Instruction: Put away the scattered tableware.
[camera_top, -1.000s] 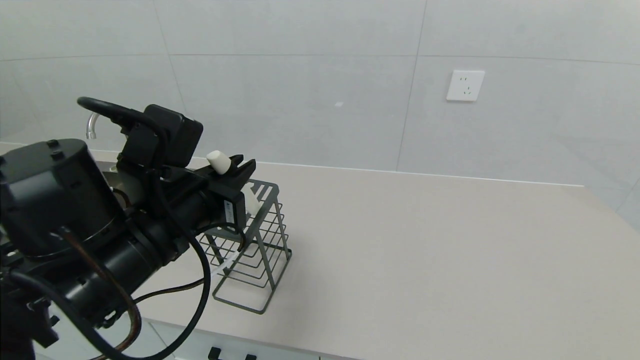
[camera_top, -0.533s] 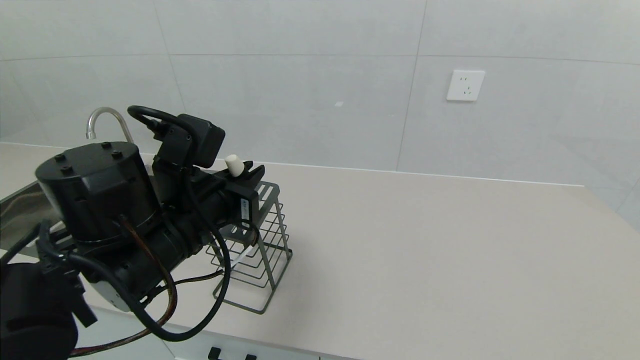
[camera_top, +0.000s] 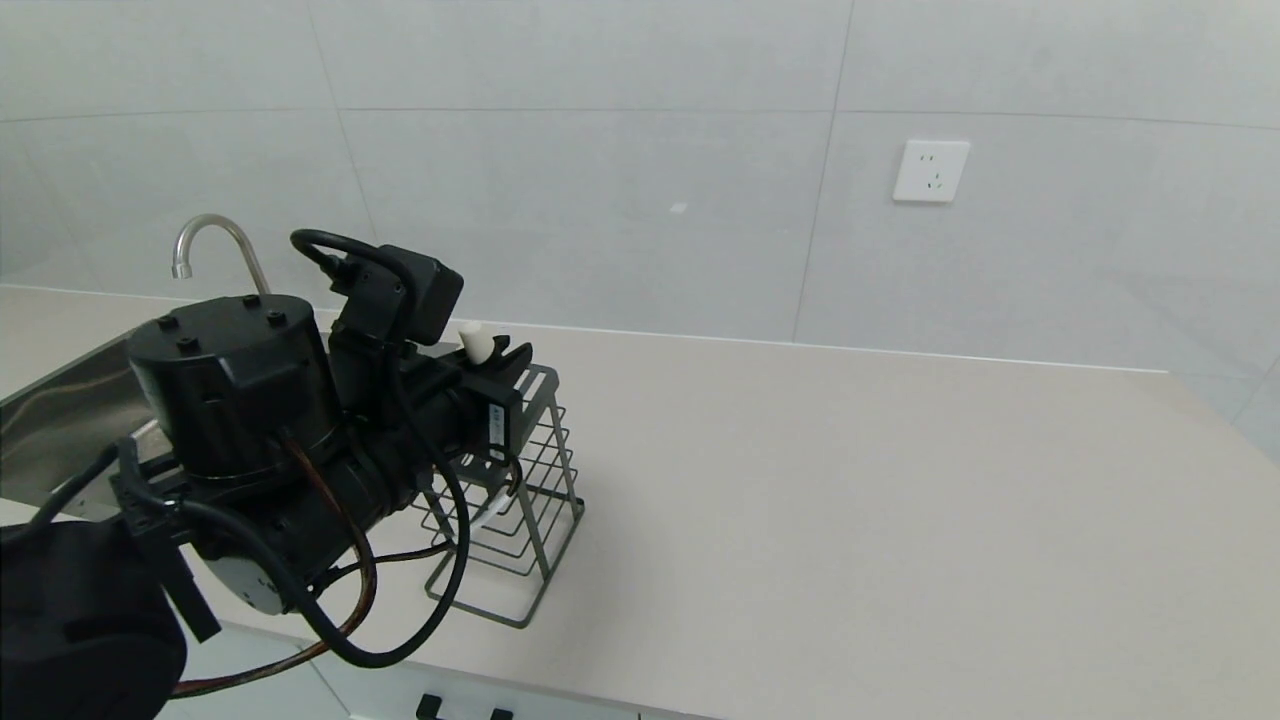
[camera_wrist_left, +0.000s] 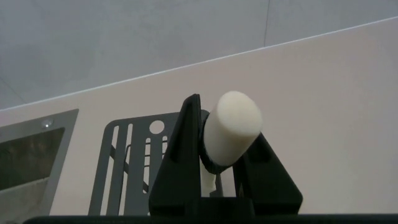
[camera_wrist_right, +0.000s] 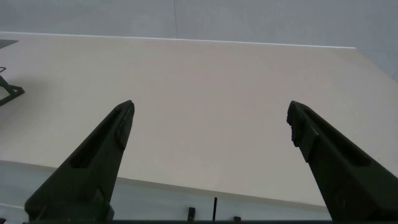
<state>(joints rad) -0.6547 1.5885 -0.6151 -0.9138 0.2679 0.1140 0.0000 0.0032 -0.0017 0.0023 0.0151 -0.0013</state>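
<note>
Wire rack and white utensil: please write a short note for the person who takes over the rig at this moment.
Left gripper: shut on the white utensil, handle up, directly above the wire rack; its lower part seems already inside.
Right gripper: open, holding nothing, over the bare counter.
Done: utensil picked up and brought to the rack.
Left: open the fingers, let it settle in, withdraw the arm.
</note>
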